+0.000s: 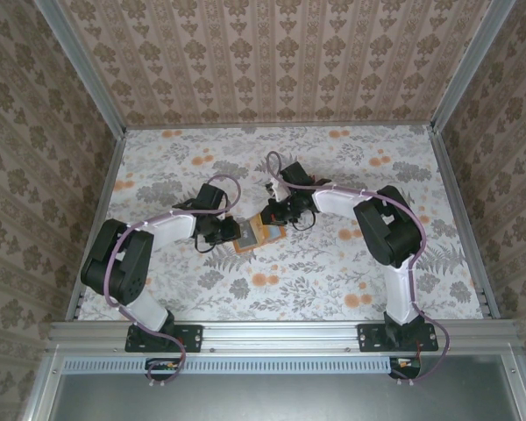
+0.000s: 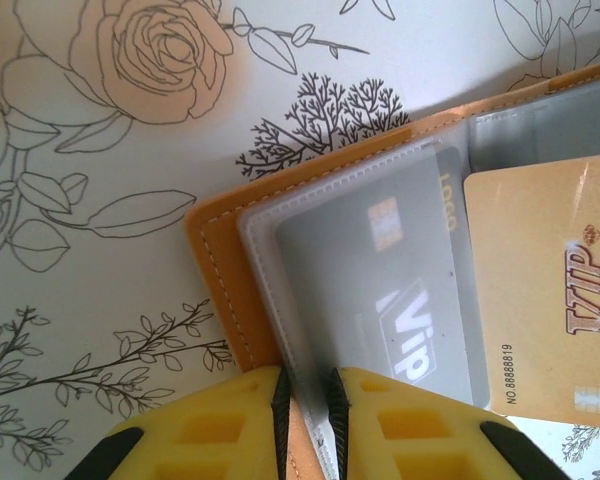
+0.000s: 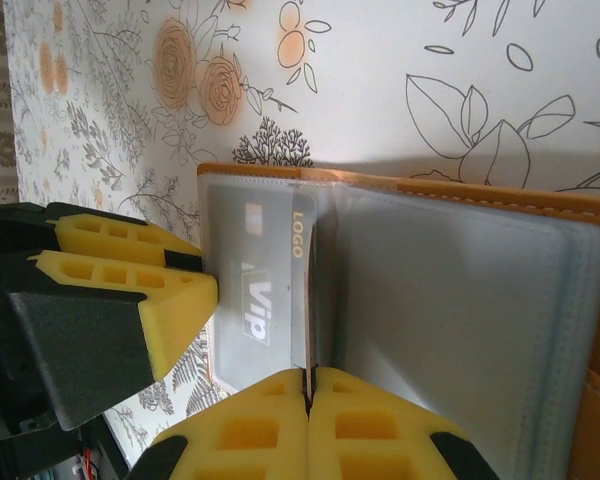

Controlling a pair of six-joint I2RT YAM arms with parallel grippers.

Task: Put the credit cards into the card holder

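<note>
— So why do our left jaws straddle the card holder (image 2: pixel 215 270) at its near edge?

— To pin it open on the counter (image 2: pixel 100 300). They're about to pinch the orange cover and a clear sleeve (image 2: pixel 265 225) together, so nothing slides.

— And our right jaws?

— Pressed together on the gold card (image 2: pixel 540 280), which runs straight ahead of them over the open pockets.

— The grey card (image 2: pixel 380 290)?

— Seated in the sleeve just ahead of the left jaws. We judge the gold one needs lining up with a pocket mouth next — a skewed edge could snag the plastic.
</note>
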